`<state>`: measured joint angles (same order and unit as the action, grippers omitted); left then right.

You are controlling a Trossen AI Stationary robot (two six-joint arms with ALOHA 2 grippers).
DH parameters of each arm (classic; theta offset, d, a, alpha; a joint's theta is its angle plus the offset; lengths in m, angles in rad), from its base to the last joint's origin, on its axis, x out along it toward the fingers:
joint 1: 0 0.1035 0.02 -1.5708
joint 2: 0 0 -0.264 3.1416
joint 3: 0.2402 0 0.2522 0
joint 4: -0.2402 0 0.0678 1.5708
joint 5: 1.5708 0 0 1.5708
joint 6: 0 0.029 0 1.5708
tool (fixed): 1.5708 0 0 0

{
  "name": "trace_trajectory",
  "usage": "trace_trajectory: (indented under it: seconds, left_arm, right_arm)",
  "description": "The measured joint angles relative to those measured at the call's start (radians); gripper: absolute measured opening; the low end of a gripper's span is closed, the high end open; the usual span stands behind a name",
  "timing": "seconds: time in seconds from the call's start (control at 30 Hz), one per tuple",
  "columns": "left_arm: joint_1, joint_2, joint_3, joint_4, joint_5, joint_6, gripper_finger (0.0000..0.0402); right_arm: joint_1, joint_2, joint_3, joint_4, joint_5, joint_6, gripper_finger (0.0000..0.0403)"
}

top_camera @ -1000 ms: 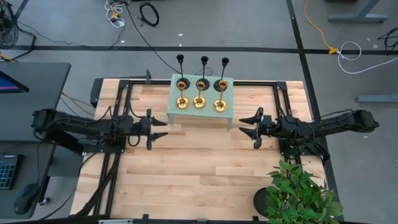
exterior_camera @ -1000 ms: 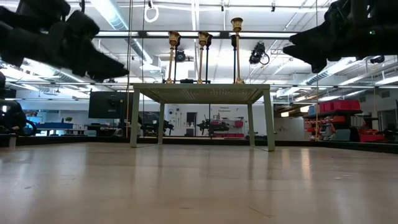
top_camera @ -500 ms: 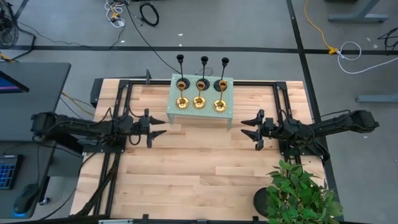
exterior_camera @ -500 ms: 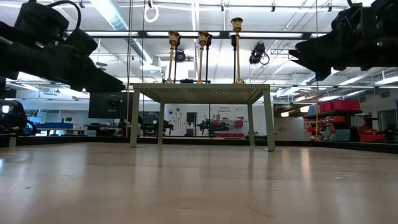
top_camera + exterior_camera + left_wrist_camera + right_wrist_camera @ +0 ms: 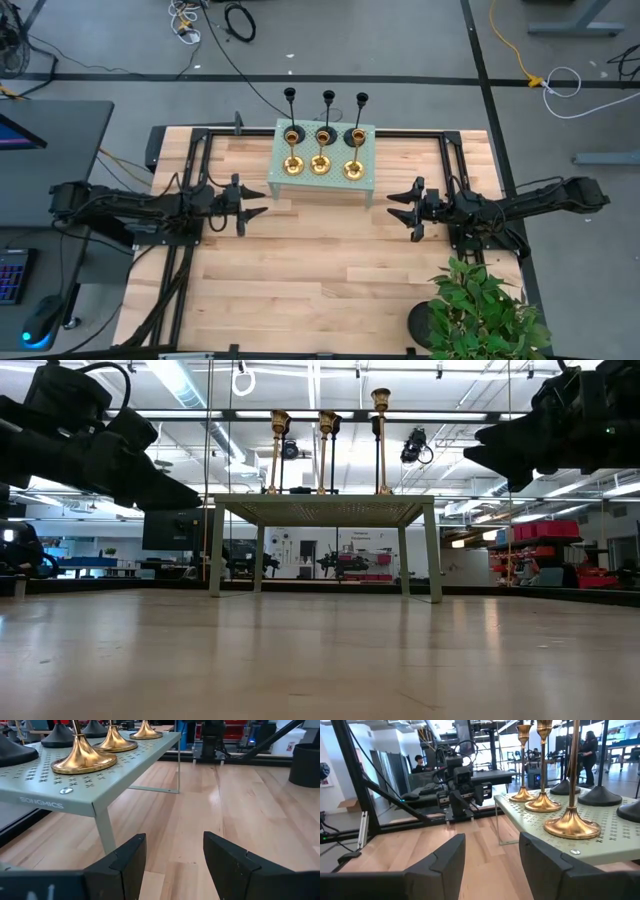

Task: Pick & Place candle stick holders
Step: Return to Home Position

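Three brass-gold candle stick holders [image 5: 321, 163] stand upright on their round bases in a row on a small pale green perforated stand [image 5: 367, 160]. Three matte black ones [image 5: 326, 115] stand in a row behind them. The brass bases also show in the left wrist view [image 5: 82, 759] and the right wrist view [image 5: 571, 825]. My left gripper [image 5: 263, 204] hovers open and empty left of the stand's near edge. My right gripper [image 5: 391, 205] hovers open and empty right of it. Both point at each other above the table, as the low view shows for the left gripper [image 5: 190, 495] and the right gripper [image 5: 475, 445].
A green plant in a black pot [image 5: 478, 312] stands at the table's near right corner. Black metal rails [image 5: 180, 270] run along the table's left and right sides. Bare wooden tabletop [image 5: 320, 270] lies in front of the stand.
My left gripper has sunk a little. My right gripper has dipped slightly. The holders have not moved.
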<state>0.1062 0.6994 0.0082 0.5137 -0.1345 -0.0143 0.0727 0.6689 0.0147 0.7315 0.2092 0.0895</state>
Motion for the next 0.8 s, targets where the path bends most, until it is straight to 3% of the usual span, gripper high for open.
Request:
trace_trajectory:
  seconds: [0.37, 0.8]
  left_arm:
    - [-0.001, -0.014, 0.0, -0.014, 0.0, 0.0, 0.0197]
    - [-0.002, -0.323, -0.001, -0.01, 0.0, 0.0, 0.0197]
  right_arm:
    - [0.0, -0.008, 0.001, -0.001, 0.0, 0.0, 0.0185]
    - [0.0, -0.337, 0.001, 0.0, 0.002, 0.0, 0.0185]
